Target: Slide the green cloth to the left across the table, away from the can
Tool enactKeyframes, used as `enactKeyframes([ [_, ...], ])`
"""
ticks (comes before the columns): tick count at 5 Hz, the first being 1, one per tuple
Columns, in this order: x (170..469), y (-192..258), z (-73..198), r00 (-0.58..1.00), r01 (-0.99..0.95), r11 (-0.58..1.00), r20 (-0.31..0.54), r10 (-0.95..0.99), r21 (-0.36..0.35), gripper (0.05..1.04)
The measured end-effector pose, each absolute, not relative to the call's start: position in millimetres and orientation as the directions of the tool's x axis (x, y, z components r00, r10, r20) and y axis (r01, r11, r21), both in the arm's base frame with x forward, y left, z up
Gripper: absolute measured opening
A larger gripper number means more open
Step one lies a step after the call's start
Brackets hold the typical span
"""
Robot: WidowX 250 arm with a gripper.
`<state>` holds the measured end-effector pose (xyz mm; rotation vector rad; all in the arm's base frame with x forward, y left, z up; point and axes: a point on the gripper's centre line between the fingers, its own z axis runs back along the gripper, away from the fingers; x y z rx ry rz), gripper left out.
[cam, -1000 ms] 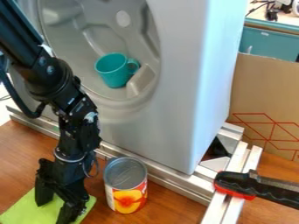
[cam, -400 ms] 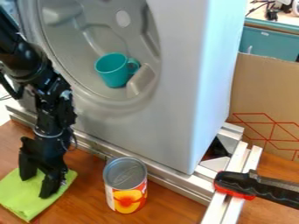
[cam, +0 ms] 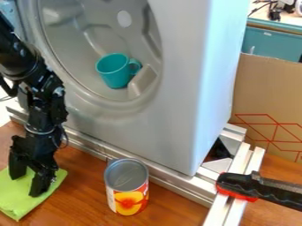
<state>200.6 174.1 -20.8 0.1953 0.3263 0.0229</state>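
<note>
ok so the black arm is shifting left compared with the earlier frames, and the green cloth (cam: 15, 196) is sliding along with it, also going a bit toward the far side. The pincer (cam: 27, 185) is standing spread, with its two fingers pointing down onto the cloth and a gap between them. The cloth is lying flat-ish on the wooden tabletop (cam: 82, 185) at the near left, and there's now way more space between it and the tin can (cam: 127, 187), which is staying put, upright.

Label-wise, the can is showing a big orange-red, flower-looking picture on yellow, plus a pale strip down its left side. Tiny print, can't make it out. The cardboard (cam: 265, 97) on the right is carrying red crisscross lines.

The teal mug (cam: 115, 73) is still leaning inside the round recess of the big grey housing (cam: 177, 88). That black handle with red trim (cam: 259, 189) is still resting across the metal rails (cam: 231, 194) at the near right.
</note>
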Motion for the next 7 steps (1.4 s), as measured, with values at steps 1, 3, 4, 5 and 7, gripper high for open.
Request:
enactKeyframes([
  [1, 200.9, 183.5, -18.4, 0.947, 0.006, 0.978, -0.316, 0.061, 0.207, 1.000],
  [3, 190.3, 174.0, -8.6, 0.962, 0.014, 0.983, -0.271, 0.037, 0.183, 1.001],
  [4, 183.4, 152.3, 24.2, 0.993, 0.018, 0.988, -0.117, 0.000, 0.154, 1.000],
  [5, 174.5, 129.7, 76.6, 0.996, -0.070, 0.987, 0.055, 0.063, 0.142, 1.000],
  [7, 194.0, 55.3, 100.1, 0.999, 0.040, 0.998, 0.009, -0.040, -0.038, 1.000],
])
